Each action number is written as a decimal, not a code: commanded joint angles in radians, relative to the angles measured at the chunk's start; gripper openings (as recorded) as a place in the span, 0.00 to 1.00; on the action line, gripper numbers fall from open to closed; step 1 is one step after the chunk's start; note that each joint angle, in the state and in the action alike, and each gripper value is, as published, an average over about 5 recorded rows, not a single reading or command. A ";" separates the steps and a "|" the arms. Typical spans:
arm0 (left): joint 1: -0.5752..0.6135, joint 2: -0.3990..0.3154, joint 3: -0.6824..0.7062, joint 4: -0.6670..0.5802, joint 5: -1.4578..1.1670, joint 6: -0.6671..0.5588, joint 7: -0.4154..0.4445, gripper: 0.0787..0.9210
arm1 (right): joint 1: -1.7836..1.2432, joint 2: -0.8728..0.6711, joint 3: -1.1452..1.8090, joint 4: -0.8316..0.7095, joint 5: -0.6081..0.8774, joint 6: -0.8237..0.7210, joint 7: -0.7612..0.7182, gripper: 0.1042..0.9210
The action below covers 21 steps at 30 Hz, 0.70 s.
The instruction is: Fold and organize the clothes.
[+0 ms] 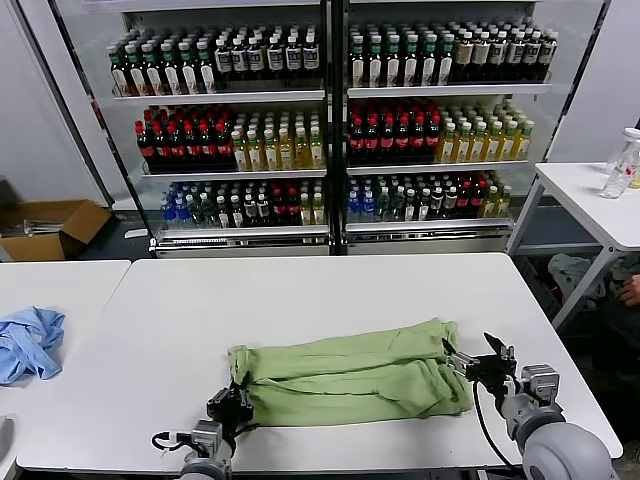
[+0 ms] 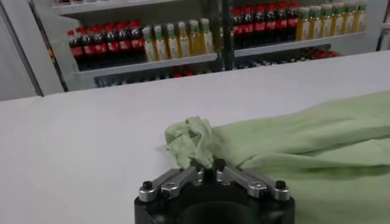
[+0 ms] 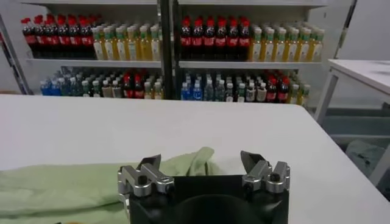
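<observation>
No writing legible; left gripper (image 2: 206, 165) fingers pinch the T-shirt (image 1: 350, 375), right gripper (image 3: 203, 163) fingers spread, empty.

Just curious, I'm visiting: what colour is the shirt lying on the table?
The T-shirt is plain light pastel green, clearest in the head view.

Printed mark: none can be made out on the green T-shirt (image 1: 350, 378); fabric is folded over itself.
Shirt in left wrist view: cut off by the picture's edge; bunched corner partly hidden behind left gripper (image 2: 208, 165).
Shirt in right wrist view: partly blocked by right gripper (image 3: 201, 163) body.
Blue garment (image 1: 28, 342): cropped at frame edge in head view.
Bottle labels (image 1: 330, 130): too small to be read.
Side table (image 1: 590, 200): cropped; a hand at edge (image 1: 631, 290) barely seen.
</observation>
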 commanded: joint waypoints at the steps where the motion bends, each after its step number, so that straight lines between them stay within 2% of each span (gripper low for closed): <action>1: 0.016 0.182 -0.289 0.024 -0.248 0.011 0.049 0.05 | -0.003 -0.009 0.017 0.002 0.019 0.003 0.002 0.88; 7: 0.049 0.355 -0.586 0.045 -0.431 0.019 0.094 0.02 | 0.009 -0.015 0.021 -0.005 0.030 0.009 0.004 0.88; 12: 0.051 0.397 -0.709 -0.069 -0.689 0.052 0.079 0.02 | 0.019 -0.012 0.012 -0.004 0.030 0.012 0.006 0.88; 15: 0.040 0.353 -0.668 -0.195 -0.930 0.078 0.059 0.02 | 0.019 -0.009 0.007 -0.003 0.028 0.012 0.007 0.88; 18: 0.032 0.247 -0.528 -0.287 -1.068 0.091 0.050 0.02 | 0.016 -0.005 0.005 -0.007 0.025 0.012 0.006 0.88; 21: 0.017 0.131 -0.350 -0.308 -1.094 0.088 0.050 0.02 | 0.013 -0.001 0.004 -0.012 0.020 0.013 0.006 0.88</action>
